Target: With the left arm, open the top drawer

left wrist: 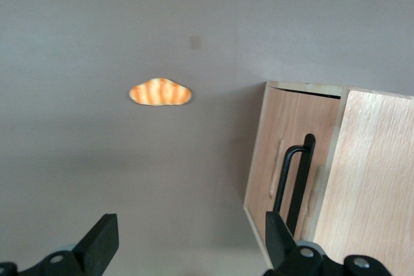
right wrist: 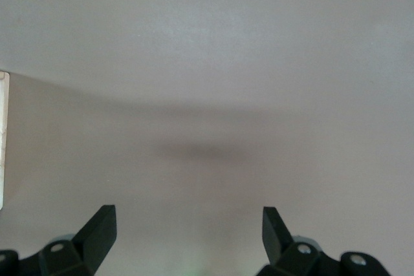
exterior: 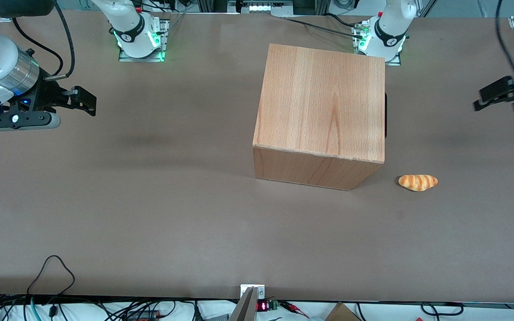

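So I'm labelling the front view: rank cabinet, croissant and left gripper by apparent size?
1. Cabinet, by far.
2. Left gripper, open, toward the working arm's end, partly cut off.
3. Croissant, though close to the gripper.

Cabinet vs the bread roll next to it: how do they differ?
The cabinet is a big, plain light-wood box with flat faces and sharp edges; the bread roll is small, rounded, and striped orange and cream. The cabinet stands tall, the roll lies low on the table. The cabinet carries a black bar handle on its front; the roll has no parts. Both rest on the table, untouched, with the left gripper open and clear of them.
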Controlling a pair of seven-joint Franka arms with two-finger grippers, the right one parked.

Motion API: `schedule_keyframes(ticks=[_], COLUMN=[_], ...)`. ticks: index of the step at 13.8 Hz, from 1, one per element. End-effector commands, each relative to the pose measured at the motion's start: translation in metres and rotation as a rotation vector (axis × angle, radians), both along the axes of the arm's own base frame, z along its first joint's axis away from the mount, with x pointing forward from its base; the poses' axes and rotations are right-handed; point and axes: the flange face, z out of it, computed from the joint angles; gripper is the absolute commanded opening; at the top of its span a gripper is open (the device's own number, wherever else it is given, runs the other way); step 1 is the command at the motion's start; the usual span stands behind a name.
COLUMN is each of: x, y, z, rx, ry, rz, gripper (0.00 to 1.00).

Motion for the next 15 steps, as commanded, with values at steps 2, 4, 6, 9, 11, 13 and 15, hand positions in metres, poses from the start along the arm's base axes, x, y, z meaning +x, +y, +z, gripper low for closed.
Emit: schedule_keyframes(ticks=[2,4,6,9,11,13,15], x=[0.000,-0.002,-0.006,-0.016,-0.019,-0.024,-0.026], y=[-0.026,-0.041,-0.056,-0.063,-0.068,-0.071,-0.077], z=[-0.057,-0.084,-0.112,-0.144,-0.159,-0.174,-0.180], rx=[-0.052,-0.072,-0.074,-0.100,-0.102,-0.106,-0.106], ry=[0.038,0.053,0.066,0.061,0.067,0.078,0.085], rz=[-0.046,-0.060,-0.077,-0.065,-0.086,-0.084,-0.094], gripper=[1.00,1.00,1.00,1.00,1.00,1.00,1.00])
